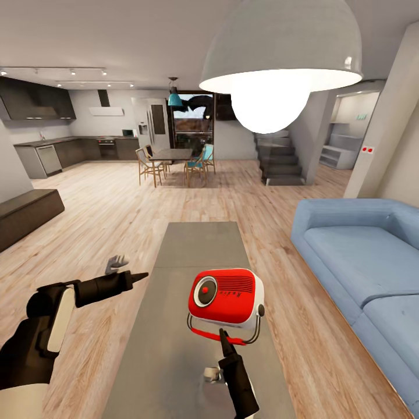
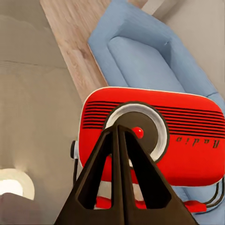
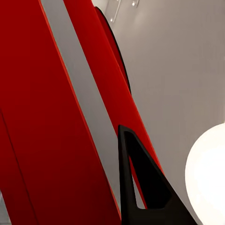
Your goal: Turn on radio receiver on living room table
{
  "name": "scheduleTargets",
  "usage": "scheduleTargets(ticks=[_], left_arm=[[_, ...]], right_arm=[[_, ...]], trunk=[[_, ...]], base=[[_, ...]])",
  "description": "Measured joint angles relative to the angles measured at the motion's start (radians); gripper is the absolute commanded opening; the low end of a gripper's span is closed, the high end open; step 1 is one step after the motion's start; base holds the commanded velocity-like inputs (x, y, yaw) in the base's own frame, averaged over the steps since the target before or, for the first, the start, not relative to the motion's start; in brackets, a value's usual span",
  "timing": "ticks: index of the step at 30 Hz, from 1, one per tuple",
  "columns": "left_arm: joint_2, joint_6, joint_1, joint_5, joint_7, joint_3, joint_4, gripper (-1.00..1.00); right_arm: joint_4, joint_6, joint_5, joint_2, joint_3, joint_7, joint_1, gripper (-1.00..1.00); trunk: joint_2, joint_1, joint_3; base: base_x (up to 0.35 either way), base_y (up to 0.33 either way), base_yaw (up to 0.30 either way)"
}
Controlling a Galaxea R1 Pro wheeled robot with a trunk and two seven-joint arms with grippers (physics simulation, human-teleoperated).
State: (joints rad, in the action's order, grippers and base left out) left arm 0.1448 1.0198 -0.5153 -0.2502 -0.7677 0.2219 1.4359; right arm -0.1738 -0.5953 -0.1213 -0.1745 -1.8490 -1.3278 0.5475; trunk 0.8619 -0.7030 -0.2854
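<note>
A: Where's the radio receiver (image 1: 226, 299)?
B: Held up in the air above the grey table (image 1: 198, 244), face tilted up. Blue sofa (image 1: 361, 256) to the right, dome lamp (image 1: 279, 52) overhead.
A: Right gripper (image 1: 223, 336)?
B: Head view: tip at the red handle bar under the radio. Right wrist view is just red body and white band, one finger (image 3: 140, 187) visible, so cannot tell the jaw gap.
A: Left gripper (image 1: 138, 276)?
B: Off the table's left edge, over the floor. Left wrist view shows fingers pressed together, aimed at the dial (image 2: 138, 126).
</note>
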Motion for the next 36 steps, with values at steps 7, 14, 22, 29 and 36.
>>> scheduleTargets(ticks=[7,14,22,29,36], left_arm=[[-0.041,0.000,-0.001,-0.001,0.083,-0.033,-0.006,-1.00],[-0.044,-0.001,-0.001,0.001,0.089,-0.043,-0.033,-1.00],[-0.053,-0.002,-0.002,-0.002,0.090,-0.069,-0.048,-1.00],[-0.063,-0.001,-0.023,-0.003,0.089,-0.086,-0.048,-1.00],[-0.099,-0.002,-0.037,-0.006,0.088,-0.087,-0.043,-1.00]], right_arm=[[0.000,0.000,0.001,0.000,-0.001,0.000,0.000,-1.00],[-0.001,0.000,0.001,0.000,-0.001,0.000,0.000,-1.00],[-0.001,0.000,-0.001,0.000,-0.001,0.000,0.000,-1.00],[-0.004,0.000,-0.004,0.000,-0.004,0.000,0.000,-1.00],[-0.005,0.000,-0.009,0.000,-0.006,0.001,0.000,-1.00]], trunk=[[0.000,0.000,0.000],[0.000,0.000,0.000],[0.000,0.000,0.000],[0.000,0.000,0.000],[0.000,0.000,0.000]], base=[[0.000,0.000,0.000],[0.000,0.000,0.000],[0.000,0.000,0.000],[0.000,0.000,0.000],[0.000,0.000,0.000]])
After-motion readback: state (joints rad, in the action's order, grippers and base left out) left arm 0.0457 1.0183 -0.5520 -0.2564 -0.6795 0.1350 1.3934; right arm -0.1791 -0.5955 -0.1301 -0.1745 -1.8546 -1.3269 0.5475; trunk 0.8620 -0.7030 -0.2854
